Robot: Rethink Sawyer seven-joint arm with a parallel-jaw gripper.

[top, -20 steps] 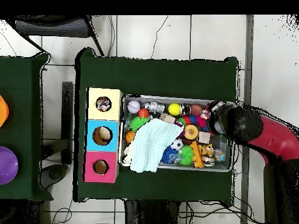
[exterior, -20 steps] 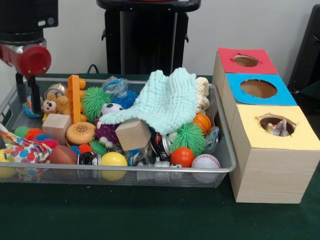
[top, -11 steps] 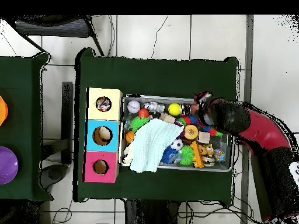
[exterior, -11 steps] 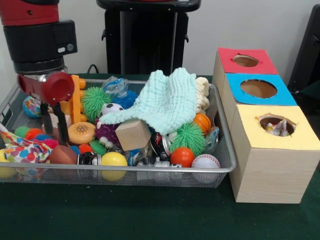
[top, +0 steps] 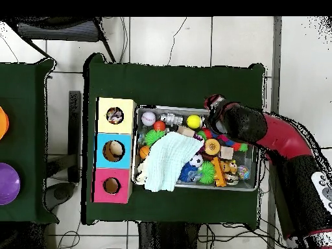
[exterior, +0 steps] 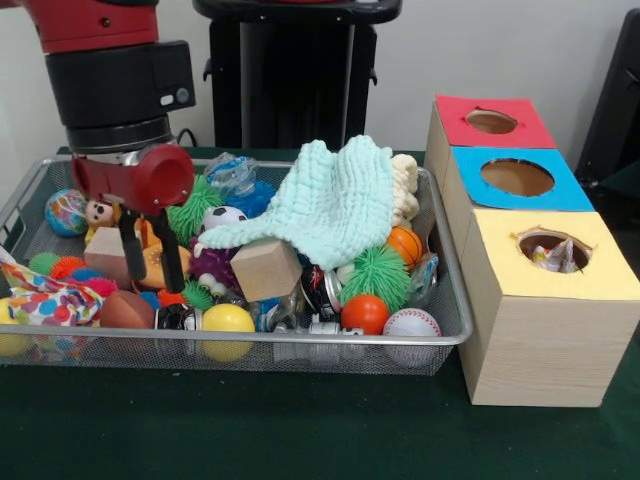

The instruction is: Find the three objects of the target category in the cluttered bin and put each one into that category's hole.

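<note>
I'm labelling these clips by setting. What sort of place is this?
Probably a robotics lab test station: a green-covered table holds a wire bin of toys and a three-hole sorting box, on a tiled floor with loose cables.

I saw a green desk (top: 175, 84) on a tiled floor (top: 194, 39). Orange and purple things (top: 8, 183) sat on a second desk (top: 26, 97) beside it.

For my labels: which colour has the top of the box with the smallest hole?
Red; the box top shows best in the front view.
</note>
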